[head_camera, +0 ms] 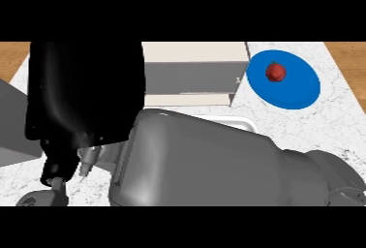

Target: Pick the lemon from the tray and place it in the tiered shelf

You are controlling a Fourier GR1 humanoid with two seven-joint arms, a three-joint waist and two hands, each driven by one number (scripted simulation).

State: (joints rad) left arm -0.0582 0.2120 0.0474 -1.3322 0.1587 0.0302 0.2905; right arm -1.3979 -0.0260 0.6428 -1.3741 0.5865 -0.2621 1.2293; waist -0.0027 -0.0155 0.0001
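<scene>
the lemon is out of sight, hidden behind the large grey forearm [214,164] filling the near view. the tiered shelf [191,72] stands far centre. a black hand [82,92] rises left, fingers unreadable. far right, a red apple [276,71] lies on a blue plate [297,94].

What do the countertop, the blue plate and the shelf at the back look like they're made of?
Countertop: looks like white stone, marble-like, with fine dark speckled veining. Blue plate: uniform saturated blue, smooth and matte, so ceramic or plastic; the look leaves it open. Shelf: cream boards with grey recesses, flat and matte, probably painted wood or laminate.
</scene>
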